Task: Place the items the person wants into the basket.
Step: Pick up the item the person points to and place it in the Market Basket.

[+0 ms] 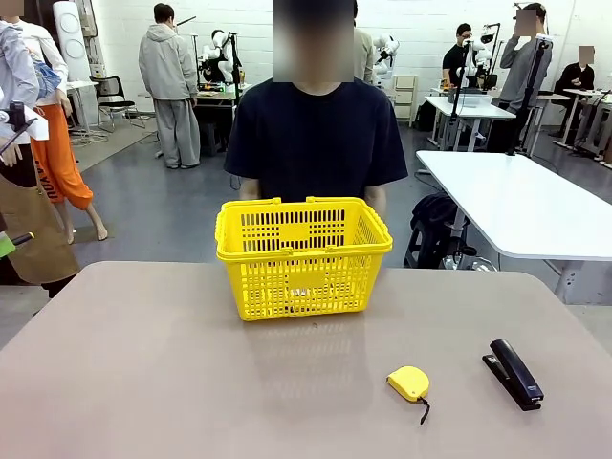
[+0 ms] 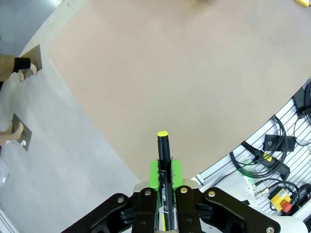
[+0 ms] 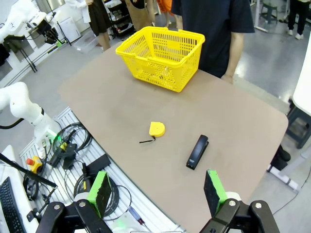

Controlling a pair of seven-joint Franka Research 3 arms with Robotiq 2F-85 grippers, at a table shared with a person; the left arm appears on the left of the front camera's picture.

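Since the left claw (image 2: 164, 187) is already clamped mid-barrel on the pen (image 2: 163, 170), low center of frame, I'd guess it's light, stiff, slippery; right claw (image 3: 158, 191) gapes.

The left gripper (image 2: 164, 170) is closed on the pen (image 2: 164, 165), which lies roughly level between the green pads (image 2: 154, 174), above the table (image 2: 170, 73) edge. The right gripper (image 3: 158, 191) is wide open, with nothing between its fingers, high over the near edge of the table, tilted down toward it.
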